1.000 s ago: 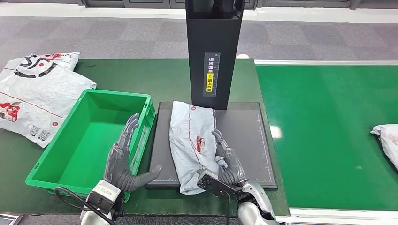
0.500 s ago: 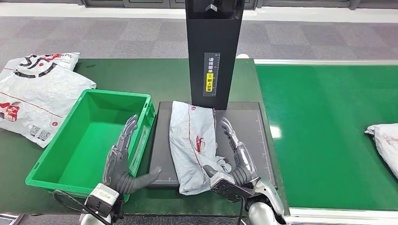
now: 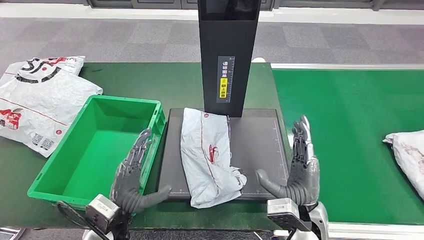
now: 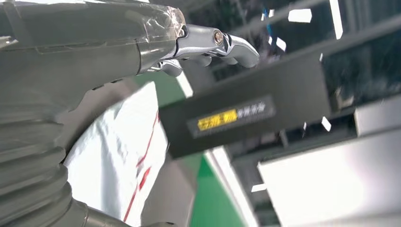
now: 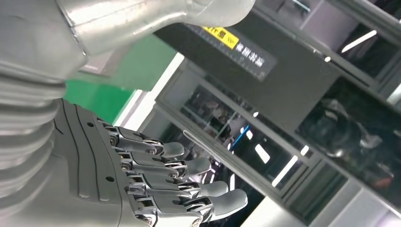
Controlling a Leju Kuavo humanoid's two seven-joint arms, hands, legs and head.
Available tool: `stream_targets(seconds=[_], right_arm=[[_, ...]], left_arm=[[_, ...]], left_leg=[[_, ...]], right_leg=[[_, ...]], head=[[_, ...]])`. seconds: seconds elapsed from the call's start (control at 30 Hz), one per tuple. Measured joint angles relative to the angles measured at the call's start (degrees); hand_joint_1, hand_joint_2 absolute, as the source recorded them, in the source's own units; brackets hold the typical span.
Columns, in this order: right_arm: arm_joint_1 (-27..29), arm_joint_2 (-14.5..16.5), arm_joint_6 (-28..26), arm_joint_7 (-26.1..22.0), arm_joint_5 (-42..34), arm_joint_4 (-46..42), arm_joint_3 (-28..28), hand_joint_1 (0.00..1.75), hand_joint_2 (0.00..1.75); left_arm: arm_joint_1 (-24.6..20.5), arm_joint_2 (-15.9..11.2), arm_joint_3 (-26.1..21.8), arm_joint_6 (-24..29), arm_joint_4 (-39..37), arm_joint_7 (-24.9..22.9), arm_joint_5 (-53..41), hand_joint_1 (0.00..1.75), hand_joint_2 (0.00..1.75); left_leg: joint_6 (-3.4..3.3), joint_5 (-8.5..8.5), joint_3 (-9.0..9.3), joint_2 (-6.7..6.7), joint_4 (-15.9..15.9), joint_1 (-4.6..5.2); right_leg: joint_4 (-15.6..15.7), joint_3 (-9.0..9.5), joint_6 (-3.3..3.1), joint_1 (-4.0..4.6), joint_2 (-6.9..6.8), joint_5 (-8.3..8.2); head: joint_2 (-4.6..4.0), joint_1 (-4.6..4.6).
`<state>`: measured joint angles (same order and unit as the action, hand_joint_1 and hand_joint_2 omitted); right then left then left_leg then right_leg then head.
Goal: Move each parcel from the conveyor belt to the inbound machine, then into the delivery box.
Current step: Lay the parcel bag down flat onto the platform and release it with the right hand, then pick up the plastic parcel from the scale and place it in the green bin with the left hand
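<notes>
The right robot hand has let go of the grey parcel and drawn back to the right, fingers spread and empty; the parcel lies flat on the inbound machine's black plate; the left robot hand, also open, waits beside the green delivery box, likely the next stop; another parcel has come closer along the conveyor belt.

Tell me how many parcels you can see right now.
4: a grey parcel on the black scanner plate, two white parcels on the table left of the green bin, and one on the conveyor, partly cut off.
</notes>
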<state>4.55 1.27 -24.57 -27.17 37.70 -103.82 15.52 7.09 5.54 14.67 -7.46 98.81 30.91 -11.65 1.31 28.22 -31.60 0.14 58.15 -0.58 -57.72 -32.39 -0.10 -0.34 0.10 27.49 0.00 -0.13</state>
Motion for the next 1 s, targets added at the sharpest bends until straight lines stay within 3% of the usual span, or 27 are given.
stream_targets(seconds=[0.33,0.67,1.0], right_arm=[[1.21,-0.01,-0.13,-0.33,-0.47,-1.27,-1.46,0.00,1.75],[-0.53,-0.37,-0.03,-0.84,-1.89,0.78,-1.45,0.00,1.75],[0.22,-0.72,-0.64,0.39,-1.62,4.02,-2.30,0.00,1.75]], left_arm=[[-0.51,-0.44,0.00,-0.94,-1.33,-1.11,-1.10,0.00,1.75],[-8.80,-1.04,1.80,3.81,-13.08,-3.11,-12.41,0.00,1.75],[-12.69,-1.04,4.71,7.04,-20.56,-3.43,-15.38,0.00,1.75]], left_leg=[[0.01,-0.01,0.02,0.01,0.00,-0.01],[-0.03,-0.07,0.02,-0.03,0.01,0.00],[-0.01,-0.04,-0.03,-0.02,0.00,0.00]], right_leg=[[0.00,0.00,0.00,0.01,0.01,0.00],[0.00,0.03,0.01,-0.01,-0.03,-0.04],[0.00,-0.04,0.01,0.00,-0.01,-0.02]], head=[[0.00,0.00],[0.00,0.00],[0.00,0.00]])
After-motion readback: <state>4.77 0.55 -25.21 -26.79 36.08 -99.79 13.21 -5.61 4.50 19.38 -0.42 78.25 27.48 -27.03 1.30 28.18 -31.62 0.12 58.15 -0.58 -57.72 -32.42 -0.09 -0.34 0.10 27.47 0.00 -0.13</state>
